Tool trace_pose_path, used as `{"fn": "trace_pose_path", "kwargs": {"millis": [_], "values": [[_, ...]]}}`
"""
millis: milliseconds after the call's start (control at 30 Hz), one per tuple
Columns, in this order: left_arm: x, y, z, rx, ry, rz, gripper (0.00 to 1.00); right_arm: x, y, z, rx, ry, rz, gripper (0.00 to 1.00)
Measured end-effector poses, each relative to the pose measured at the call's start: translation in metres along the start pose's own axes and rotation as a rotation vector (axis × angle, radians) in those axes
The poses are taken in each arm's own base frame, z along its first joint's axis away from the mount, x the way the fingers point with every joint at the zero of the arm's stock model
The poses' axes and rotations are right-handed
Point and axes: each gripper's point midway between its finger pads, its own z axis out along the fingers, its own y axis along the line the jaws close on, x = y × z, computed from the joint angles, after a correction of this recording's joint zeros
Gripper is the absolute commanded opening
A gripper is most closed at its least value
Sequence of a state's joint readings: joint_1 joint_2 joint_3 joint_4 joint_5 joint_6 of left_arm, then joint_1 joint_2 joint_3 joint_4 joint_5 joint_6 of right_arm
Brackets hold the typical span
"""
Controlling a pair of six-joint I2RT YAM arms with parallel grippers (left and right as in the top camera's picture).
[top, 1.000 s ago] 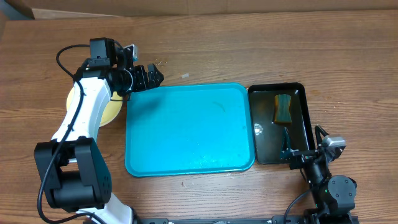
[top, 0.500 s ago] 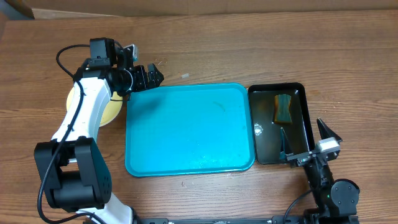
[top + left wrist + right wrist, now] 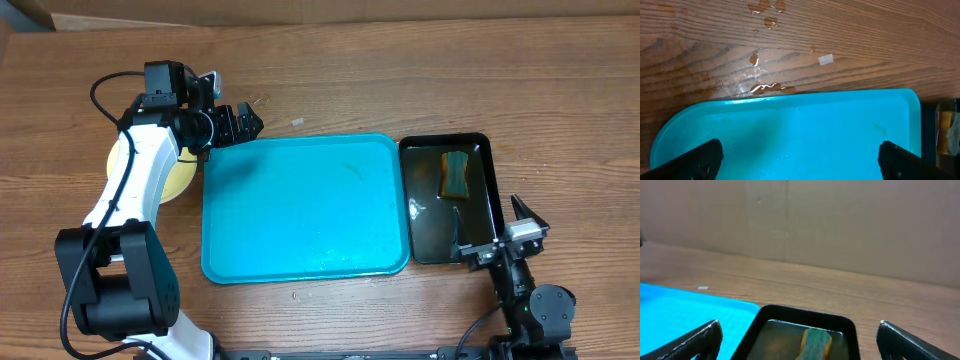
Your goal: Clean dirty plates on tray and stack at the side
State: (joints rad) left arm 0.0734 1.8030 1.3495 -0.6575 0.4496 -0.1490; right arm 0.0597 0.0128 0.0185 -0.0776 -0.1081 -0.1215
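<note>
Found the turquoise tray (image 3: 300, 210) bare under the wide-open, empty left fingers (image 3: 241, 124), plates (image 3: 183, 182) apparently piled behind them, right fingers (image 3: 490, 225) equally wide and empty short of the sponge (image 3: 456, 172); judged cleaning finished, needing only arms drawn back.

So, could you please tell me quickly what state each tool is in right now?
Left tool: open, holding nothing.
Right tool: open, holding nothing.
</note>
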Motion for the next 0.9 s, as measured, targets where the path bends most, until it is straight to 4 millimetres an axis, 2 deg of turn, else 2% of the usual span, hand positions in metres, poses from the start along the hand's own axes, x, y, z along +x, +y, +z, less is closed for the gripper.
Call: {"fn": "trace_pose_path", "kwargs": {"millis": [233,900], "values": [[0.0001,0.0000,0.0000,0.000,0.000,0.000,1.00,0.0013,-0.0076,-0.0002,0.045,0.005,0.052,1.00],[0.0000,0.0000,0.0000,0.000,0.000,0.000,1.00,0.0018,-0.0084,-0.0002,0.049,0.007,0.066,1.00]]}}
